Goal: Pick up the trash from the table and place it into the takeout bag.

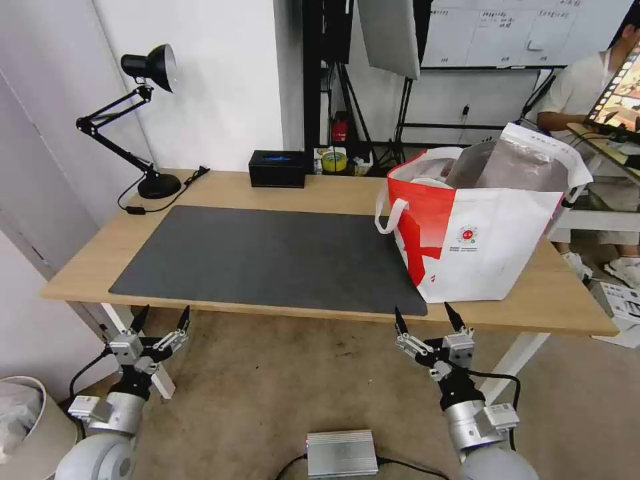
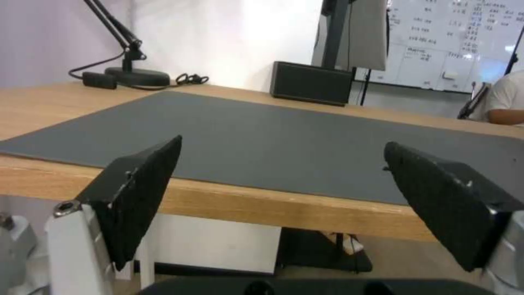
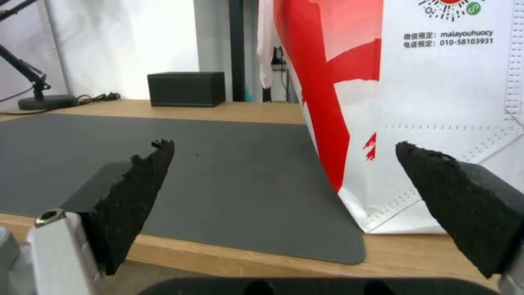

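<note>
Clearly, takeout bag [image 3: 437,102] reads "010-58103931".

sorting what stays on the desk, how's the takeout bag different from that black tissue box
The takeout bag is white with red panels; the black tissue box is dark all over. The bag is far bigger and taller, with its top gaping open and strap handles; the box is small, low and has no handles. The bag stands at the right end of the table, partly on the grey mat; the box sits off the mat at the far edge. Both stand upright on the table.
</note>
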{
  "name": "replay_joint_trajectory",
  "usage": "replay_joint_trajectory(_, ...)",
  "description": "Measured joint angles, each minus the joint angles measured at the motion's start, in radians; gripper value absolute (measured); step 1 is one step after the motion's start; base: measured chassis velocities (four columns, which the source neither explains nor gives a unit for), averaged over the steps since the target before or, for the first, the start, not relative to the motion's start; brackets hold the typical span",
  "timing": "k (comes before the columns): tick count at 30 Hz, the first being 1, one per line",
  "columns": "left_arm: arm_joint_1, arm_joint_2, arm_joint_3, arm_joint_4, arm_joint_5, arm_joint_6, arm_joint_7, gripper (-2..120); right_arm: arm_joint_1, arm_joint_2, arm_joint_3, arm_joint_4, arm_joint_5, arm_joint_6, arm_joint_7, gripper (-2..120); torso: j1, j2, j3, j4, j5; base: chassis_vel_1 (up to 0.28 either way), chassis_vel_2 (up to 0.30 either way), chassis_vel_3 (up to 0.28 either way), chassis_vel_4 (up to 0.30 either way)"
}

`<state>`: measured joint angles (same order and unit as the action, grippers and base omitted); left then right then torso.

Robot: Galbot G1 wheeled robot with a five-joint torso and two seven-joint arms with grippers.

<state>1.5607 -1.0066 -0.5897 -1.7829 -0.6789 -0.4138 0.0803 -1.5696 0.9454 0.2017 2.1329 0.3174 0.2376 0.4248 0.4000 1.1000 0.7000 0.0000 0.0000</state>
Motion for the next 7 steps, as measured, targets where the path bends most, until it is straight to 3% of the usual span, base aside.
replay_joint_trajectory(7, -0.001, 0.0, 0.001, -0.001, 0.0, 0.001, 0.0, 100, 0.0, 0.0, 0.0, 0.0, 0.0, 0.0, 0.0, 100, 0.0, 0.0, 0.0, 0.0, 0.0, 0.0, 0.0, 0.0, 0.0)
